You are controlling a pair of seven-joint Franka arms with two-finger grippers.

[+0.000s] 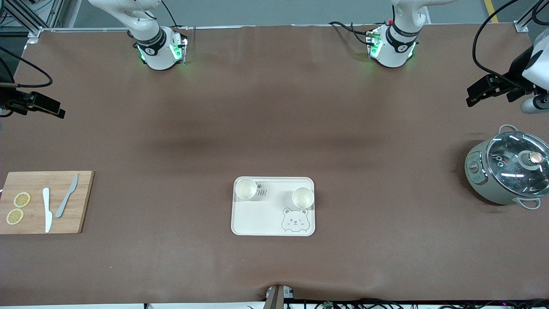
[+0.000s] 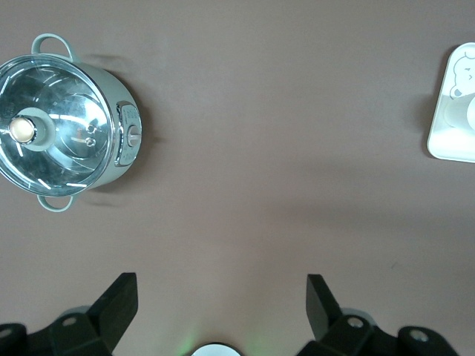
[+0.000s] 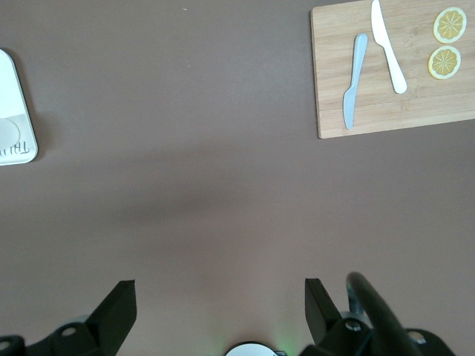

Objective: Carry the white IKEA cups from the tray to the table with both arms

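Note:
Two white IKEA cups stand upright on the cream bear-print tray [image 1: 266, 219] in the middle of the table. One cup [image 1: 246, 188] is in the tray corner toward the right arm's end, the other cup [image 1: 303, 197] at the tray edge toward the left arm's end. My left gripper [image 1: 474, 98] is up in the air at the left arm's end of the table, open and empty [image 2: 221, 285]. My right gripper [image 1: 58, 112] is up in the air at the right arm's end, open and empty [image 3: 220, 291]. Both are well apart from the cups.
A grey-green pot with a glass lid [image 1: 508, 167] stands at the left arm's end; it also shows in the left wrist view [image 2: 63, 122]. A wooden cutting board [image 1: 83, 206] with two knives [image 1: 47, 209] and two lemon slices [image 1: 21, 199] lies at the right arm's end.

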